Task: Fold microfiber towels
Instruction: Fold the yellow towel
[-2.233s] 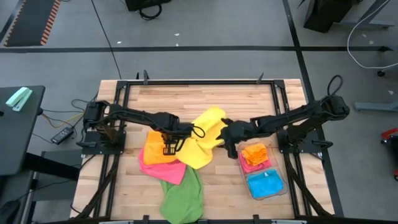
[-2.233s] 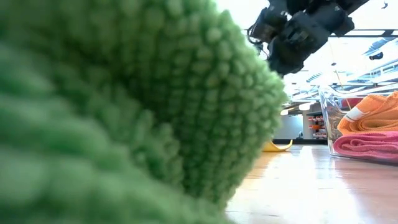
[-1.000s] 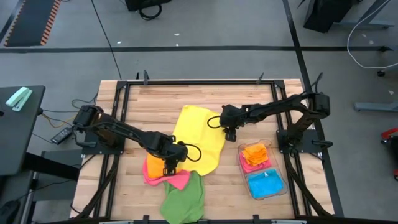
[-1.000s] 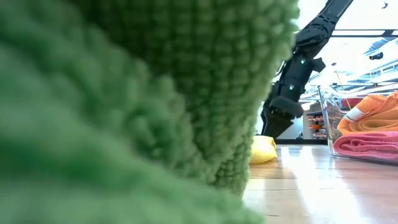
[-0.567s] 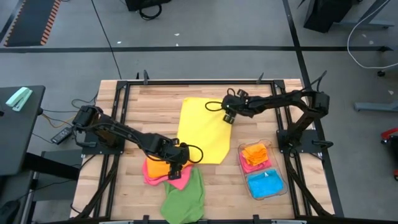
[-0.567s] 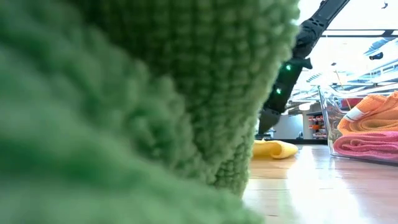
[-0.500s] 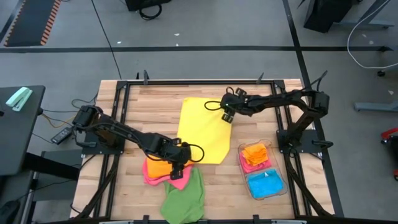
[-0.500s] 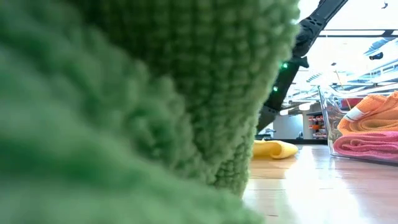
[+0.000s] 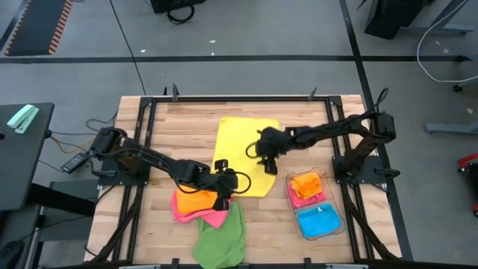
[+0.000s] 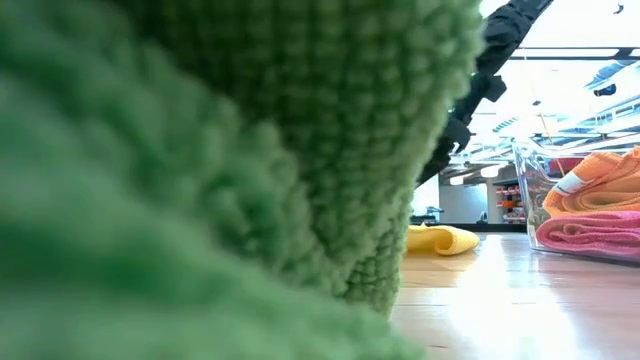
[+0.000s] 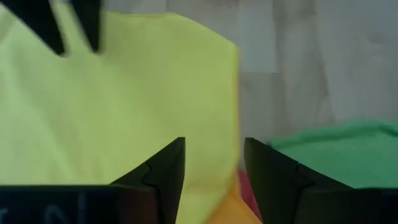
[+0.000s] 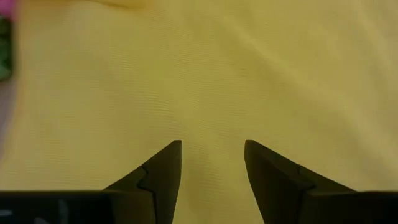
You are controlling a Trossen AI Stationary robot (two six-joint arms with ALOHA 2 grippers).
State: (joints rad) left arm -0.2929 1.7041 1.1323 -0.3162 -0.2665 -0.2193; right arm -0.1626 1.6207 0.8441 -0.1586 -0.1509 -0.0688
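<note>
A pale wooden butcher-block table (image 9: 187,127) in a black frame stands on a grey floor. In the high view a yellow rectangular microfiber towel (image 9: 237,142) lies spread flat at the middle of the table, its long axis running from the far edge toward the near one; by its near left corner sit an orange towel (image 9: 190,200) on a pink towel (image 9: 208,217), with a green towel (image 9: 222,239) at the near edge, and a clear plastic bin (image 9: 332,224) to the right holds folded orange, pink and blue cloths. The left pincer (image 9: 222,183) sits at the yellow towel's near left corner, the right pincer (image 9: 267,155) over its right side, so each arm is nearest its own side of the cloth. The low view is mostly filled by green pile (image 10: 200,170), with a yellow edge (image 10: 440,238) lying on the wood beyond. In the left wrist view the pincer (image 11: 213,168) is spread, empty, straddling the yellow towel's edge (image 11: 233,93). In the right wrist view the pincer (image 12: 212,165) is likewise spread and empty, with yellow cloth (image 12: 205,74) directly below. The coming fold likely depends on both pincers reaching matching corners.
</note>
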